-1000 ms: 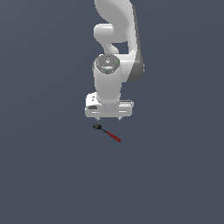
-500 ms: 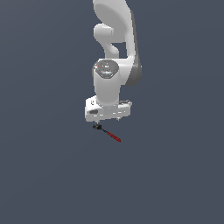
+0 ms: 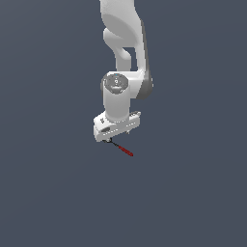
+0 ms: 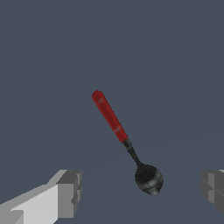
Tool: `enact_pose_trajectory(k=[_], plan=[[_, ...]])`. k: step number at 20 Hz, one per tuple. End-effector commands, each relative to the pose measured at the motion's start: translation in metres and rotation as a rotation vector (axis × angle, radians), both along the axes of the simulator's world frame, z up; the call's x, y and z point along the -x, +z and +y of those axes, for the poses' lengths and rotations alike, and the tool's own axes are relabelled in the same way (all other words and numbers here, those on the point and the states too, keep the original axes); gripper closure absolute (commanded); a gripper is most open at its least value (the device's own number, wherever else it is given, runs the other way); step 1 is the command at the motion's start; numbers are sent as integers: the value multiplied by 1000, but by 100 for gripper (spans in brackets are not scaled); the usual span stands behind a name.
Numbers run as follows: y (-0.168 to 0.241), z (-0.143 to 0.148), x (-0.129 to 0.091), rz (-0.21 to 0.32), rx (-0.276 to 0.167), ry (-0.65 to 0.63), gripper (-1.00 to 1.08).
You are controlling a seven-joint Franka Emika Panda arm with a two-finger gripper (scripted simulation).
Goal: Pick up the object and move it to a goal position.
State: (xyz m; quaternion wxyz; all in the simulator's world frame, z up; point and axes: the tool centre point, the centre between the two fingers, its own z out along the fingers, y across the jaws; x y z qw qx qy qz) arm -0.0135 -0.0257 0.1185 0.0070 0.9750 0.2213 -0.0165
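White robot arm over a small red-handled, black-headed spoon-like tool on a flat grey-blue floor.

Exterior view: the white pincer (image 3: 112, 139) hangs low at the end of the arm (image 3: 123, 58); the thin tool (image 3: 123, 149) lies just beneath it, black head nearest the pincer, red handle slanting away toward the exterior view's right. Wrist view: pincer (image 4: 142, 189) spread wide, its grey fingertips (image 4: 70, 192) well apart; the tool's (image 4: 124, 141) round black head lies between them, untouched, the handle reaching beyond them.

The tool (image 4: 127, 142) lies flat on the floor (image 3: 58, 193), its head between the spread fingers (image 4: 65, 192) of the gripper (image 3: 112, 140) directly above; its handle points toward the exterior view's right.
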Motion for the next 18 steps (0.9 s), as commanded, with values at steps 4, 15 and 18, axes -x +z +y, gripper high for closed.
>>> enact_pose_trajectory(k=[4,15,18], plan=[[-15,-3,2,-3,-5,154,-92],[-42,-6,6,-12,-19,449,-92],[-48,-6,8,-15,-23,511,-92]])
